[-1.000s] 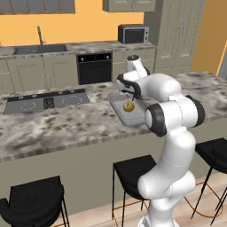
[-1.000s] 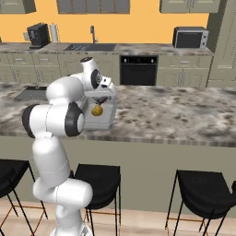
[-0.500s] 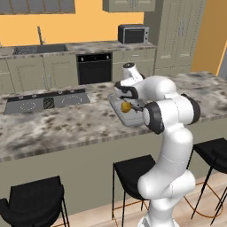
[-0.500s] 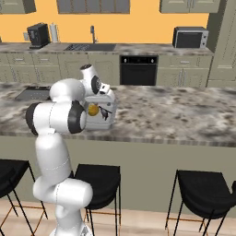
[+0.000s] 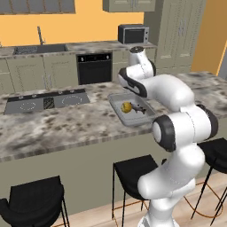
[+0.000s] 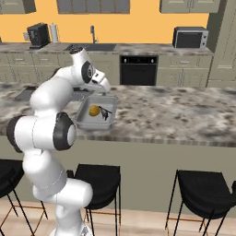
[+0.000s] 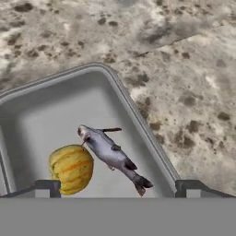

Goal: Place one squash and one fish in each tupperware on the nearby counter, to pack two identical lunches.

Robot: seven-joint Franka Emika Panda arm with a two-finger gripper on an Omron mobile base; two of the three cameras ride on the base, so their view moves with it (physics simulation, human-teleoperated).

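Observation:
A light-grey tupperware (image 7: 55, 106) sits on the marbled counter, near its front edge. In it lie a round yellow squash (image 7: 70, 168) and a dark grey fish (image 7: 110, 155), touching each other. My gripper (image 7: 119, 188) hangs above them, open, its fingertips (image 7: 48, 187) wide apart and holding nothing. From the base views the same tupperware (image 5: 146, 119) (image 6: 87, 122) shows the squash (image 5: 126, 107) (image 6: 94, 110) and the fish (image 5: 138, 109) (image 6: 106, 112) side by side, with my arm bent over them.
Bare marbled counter (image 7: 184, 92) spreads to the right of the tupperware. A cooktop (image 5: 44, 102) is set into the counter to its left. An oven (image 5: 94, 68), a microwave (image 5: 133, 33) and a sink stand along the back wall. Black stools (image 5: 133, 170) stand below the counter.
The hand has lifted up and away from the tupperware. The fish now lies uncovered beside the squash. The jaws opened.

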